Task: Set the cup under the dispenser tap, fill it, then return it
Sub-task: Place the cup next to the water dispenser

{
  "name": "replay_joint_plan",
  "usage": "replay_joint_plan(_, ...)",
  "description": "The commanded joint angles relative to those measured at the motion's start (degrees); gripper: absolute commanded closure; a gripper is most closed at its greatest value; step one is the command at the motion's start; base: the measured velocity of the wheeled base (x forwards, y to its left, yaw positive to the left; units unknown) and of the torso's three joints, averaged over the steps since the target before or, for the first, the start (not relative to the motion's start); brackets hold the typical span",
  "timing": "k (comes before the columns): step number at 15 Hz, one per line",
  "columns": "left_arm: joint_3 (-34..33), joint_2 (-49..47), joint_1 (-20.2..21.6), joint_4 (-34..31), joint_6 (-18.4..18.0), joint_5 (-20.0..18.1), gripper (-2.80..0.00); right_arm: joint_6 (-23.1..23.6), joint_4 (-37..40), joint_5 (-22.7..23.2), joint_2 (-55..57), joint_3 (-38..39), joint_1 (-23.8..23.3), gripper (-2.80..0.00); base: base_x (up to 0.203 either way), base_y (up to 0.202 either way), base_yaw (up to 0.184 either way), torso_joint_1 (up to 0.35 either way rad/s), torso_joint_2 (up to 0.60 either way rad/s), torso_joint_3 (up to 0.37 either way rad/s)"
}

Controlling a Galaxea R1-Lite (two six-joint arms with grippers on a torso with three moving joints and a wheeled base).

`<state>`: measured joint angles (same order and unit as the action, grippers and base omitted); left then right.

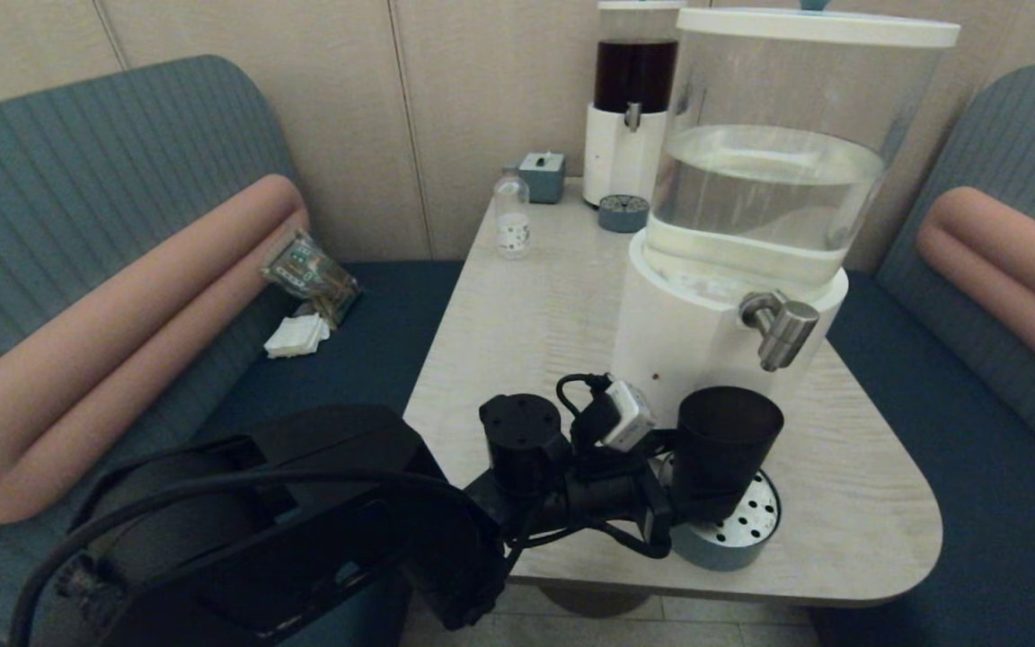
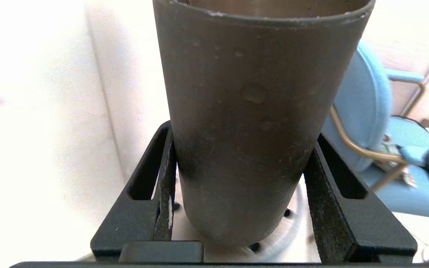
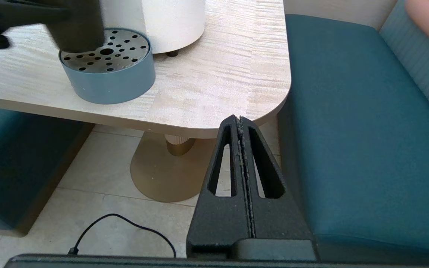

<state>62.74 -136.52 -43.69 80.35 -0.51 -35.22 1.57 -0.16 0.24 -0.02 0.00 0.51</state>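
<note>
— Head view first: where is the left arm?

— It reaches in low from the robot's left across the front edge of the table, forearm about level, with the left gripper [image 1: 693, 485] at the small dark, near-black translucent plastic cup [image 1: 726, 445]. The wrist view shows both black fingers [image 2: 164, 186] pressed against the cup's lower sides — partway closed, gripping it upright.

— And where is the cup?

— Over the round grey-blue drip tray with a perforated metal top [image 1: 738, 530], at the tray's left part. I cannot tell whether its base touches the grille. The chunky brushed-metal tap [image 1: 782, 328] juts from the wide white base of the big clear-tank water dispenser [image 1: 769, 180] — it sits above the cup and slightly to the right.

— The right arm?

— Parked low beside the table's near right corner; the right gripper [image 3: 241, 123] has its fingers pressed together, holding nothing.

— The surroundings?

— A pale wood-grain table [image 1: 526, 314] with rounded corners on a gold pedestal, teal benches with pink bolsters either side, beige wall panels behind. At the back stand a slimmer dispenser of dark liquid [image 1: 630, 99], a small clear bottle with a white label [image 1: 512, 216] and a small blue box [image 1: 543, 176].
</note>
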Motion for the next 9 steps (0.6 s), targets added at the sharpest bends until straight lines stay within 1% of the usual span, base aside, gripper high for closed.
replay_joint_plan(1, -4.78, 4.91, 0.06, 0.56, -0.02, -0.18, 0.0, 0.01, -0.02, 0.02, -0.15, 0.0, 0.02, 0.0, 0.0, 0.0, 0.0, 0.0, 0.0, 0.0)
replay_joint_plan(3, -10.85, 8.78, 0.41, 0.84, -0.02, -0.17, 0.0, 0.01, -0.02, 0.02, -0.15, 0.0, 0.02, 0.0, 0.0, 0.0, 0.0, 0.0, 0.0, 0.0)
replay_joint_plan(5, -16.28, 13.08, 1.99, 0.91, -0.02, -0.12, 0.0, 0.01, -0.02, 0.02, -0.15, 0.0, 0.02, 0.0, 0.0, 0.0, 0.0, 0.0, 0.0, 0.0)
replay_joint_plan(6, -17.58, 14.51, 3.94, 0.88, -0.02, -0.12, 0.0, 0.01, -0.02, 0.02, -0.15, 0.0, 0.02, 0.0, 0.0, 0.0, 0.0, 0.0, 0.0, 0.0)
replay_joint_plan(9, -17.96, 16.65, 10.57, 0.9, 0.54, -0.04, 0.0, 0.16, -0.02, 0.02, -0.15, 0.0, 0.02, 0.0, 0.0, 0.0, 0.0, 0.0, 0.0, 0.0)
